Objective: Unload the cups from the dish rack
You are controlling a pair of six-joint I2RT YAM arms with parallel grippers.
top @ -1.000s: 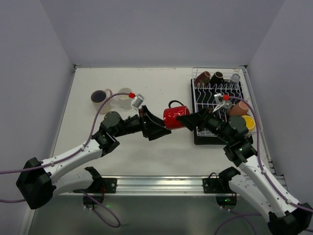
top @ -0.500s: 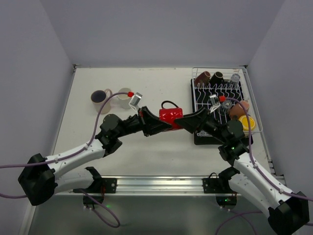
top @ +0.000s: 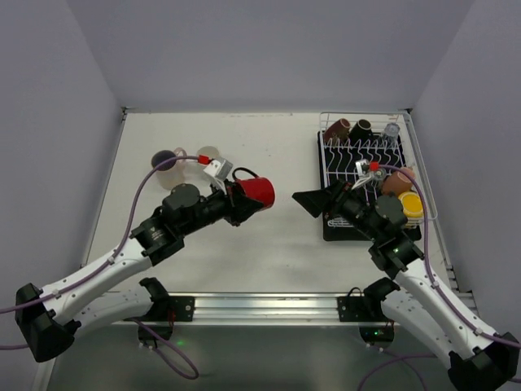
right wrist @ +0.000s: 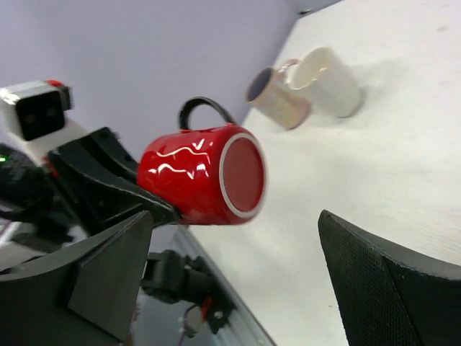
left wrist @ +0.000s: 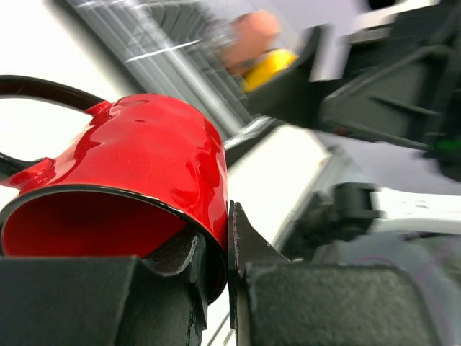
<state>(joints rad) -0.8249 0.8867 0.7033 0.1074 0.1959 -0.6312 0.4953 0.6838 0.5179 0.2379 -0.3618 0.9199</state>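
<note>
Top external: my left hand [top: 237, 196] grips the glossy red ceramic mug [top: 256, 191] above the tabletop [top: 277, 147] middle; right hand [top: 314, 201] gapes, empty. Two pale mugs [top: 165, 159] stand far-left; several cups [top: 361, 128] remain in the white wire dish rack [top: 358, 151] at the right edge.

Workcell surroundings as observed.
White table [top: 269, 147] fills the centre. Pale lilac walls [top: 260, 49] enclose it at 9, 12 and 3 o'clock. Black tray [top: 335, 233] lies on the table at 3 o'clock. Silver rail [top: 269, 305] runs along the 6 o'clock edge.
</note>
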